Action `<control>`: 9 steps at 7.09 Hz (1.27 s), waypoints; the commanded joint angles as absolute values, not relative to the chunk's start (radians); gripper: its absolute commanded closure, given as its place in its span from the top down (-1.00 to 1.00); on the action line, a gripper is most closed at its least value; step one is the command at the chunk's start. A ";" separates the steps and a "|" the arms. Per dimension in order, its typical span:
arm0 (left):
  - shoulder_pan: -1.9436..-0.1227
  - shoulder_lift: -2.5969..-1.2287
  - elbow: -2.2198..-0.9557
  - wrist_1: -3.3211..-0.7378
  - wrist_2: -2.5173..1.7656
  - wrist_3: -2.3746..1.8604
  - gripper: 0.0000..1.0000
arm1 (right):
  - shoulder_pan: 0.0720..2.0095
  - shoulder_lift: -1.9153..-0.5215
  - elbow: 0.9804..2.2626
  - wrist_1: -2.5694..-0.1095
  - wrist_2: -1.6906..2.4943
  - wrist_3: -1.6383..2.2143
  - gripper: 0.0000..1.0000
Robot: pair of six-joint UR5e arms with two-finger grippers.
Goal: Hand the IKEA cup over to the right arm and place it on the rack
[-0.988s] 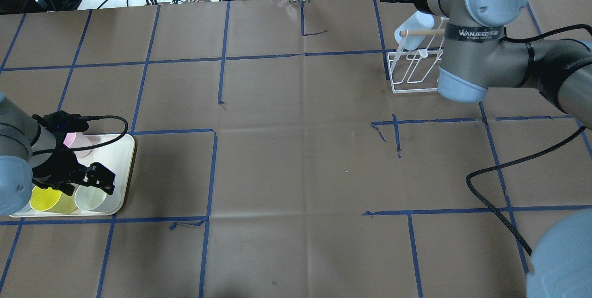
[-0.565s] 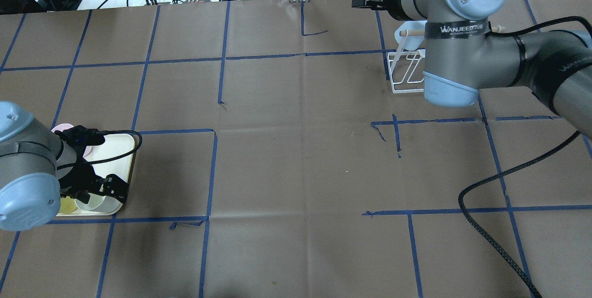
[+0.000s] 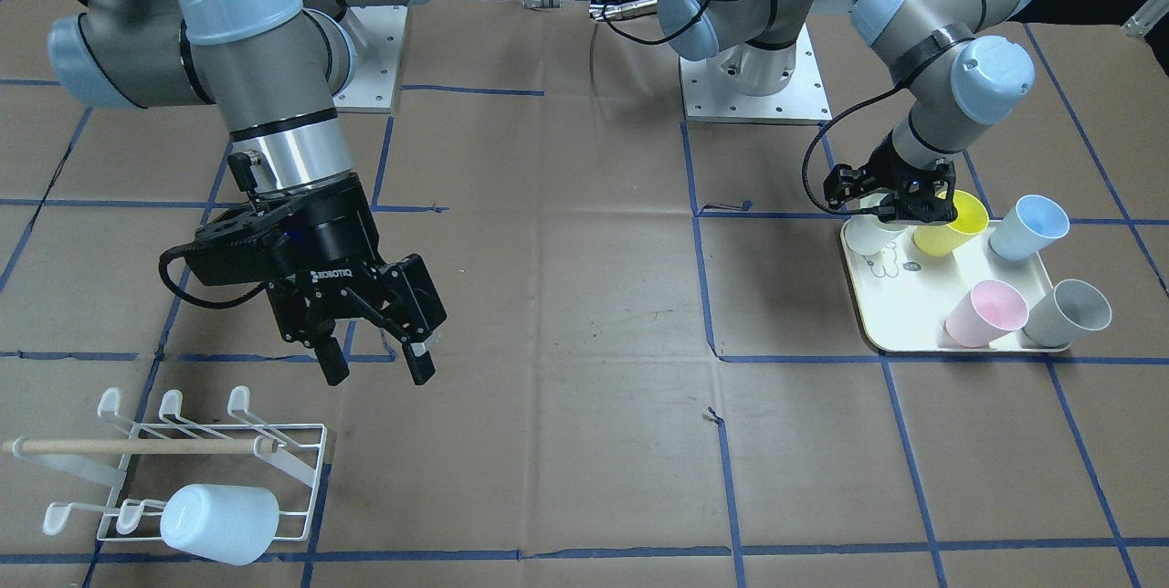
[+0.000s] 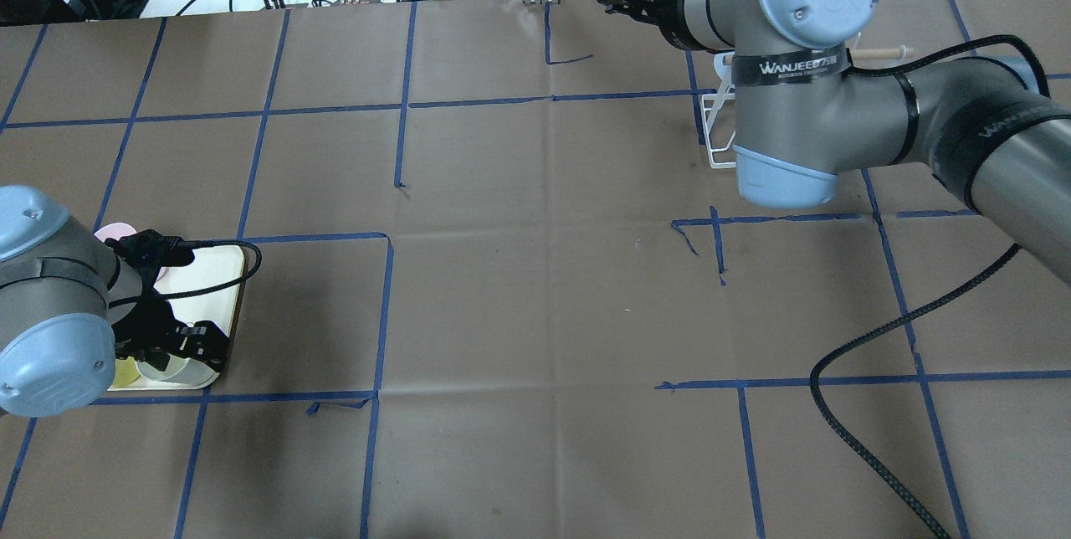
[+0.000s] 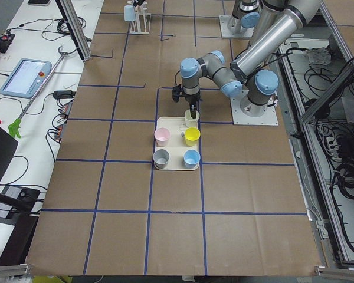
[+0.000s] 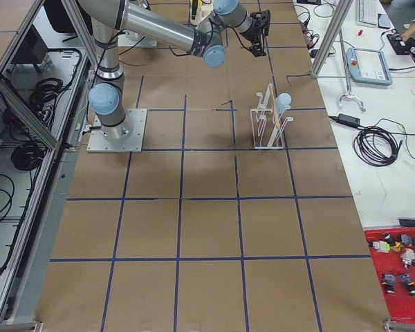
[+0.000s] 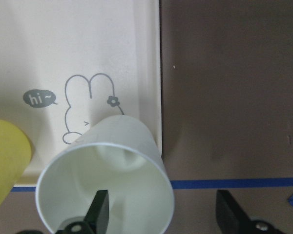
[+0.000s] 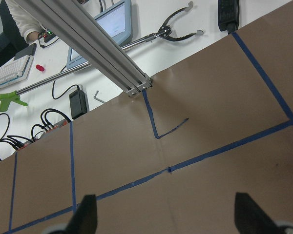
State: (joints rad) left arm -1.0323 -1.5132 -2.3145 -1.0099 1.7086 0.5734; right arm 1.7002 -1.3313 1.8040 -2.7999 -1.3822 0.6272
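In your front-facing view the left gripper (image 3: 893,214) points straight down, spread wide astride the white cup (image 3: 866,238) rim at the tray (image 3: 922,323) corner, while the right gripper (image 3: 376,373) hangs tilted, spread and empty, near the rack (image 3: 137,446); your left wrist view puts one finger (image 7: 98,212) inside the cup.

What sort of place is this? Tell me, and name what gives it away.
Most likely a robotics lab workcell: the left arm and right arm are mounted on a paper-covered table gridded with blue tape, and a teach pendant and loose cables lie on the white bench beside it.
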 commanded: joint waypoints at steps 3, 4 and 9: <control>-1.034 -1.513 -2.290 -0.997 1.710 0.577 -1.00 | 1.718 -1.325 1.804 -2.801 -1.382 0.730 1.00; -1.035 -1.517 -2.237 -0.999 1.669 0.577 -1.00 | 1.718 -1.325 1.804 -2.801 -1.382 0.738 1.00; -1.091 -1.564 -1.667 -1.432 1.399 0.569 -1.00 | 1.752 -1.333 1.914 -3.012 -1.381 0.918 1.00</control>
State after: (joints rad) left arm -1.0720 -1.5477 -1.8038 -1.3171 1.4626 0.5713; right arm 1.7360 -1.3276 1.8624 -2.9301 -1.3808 0.8315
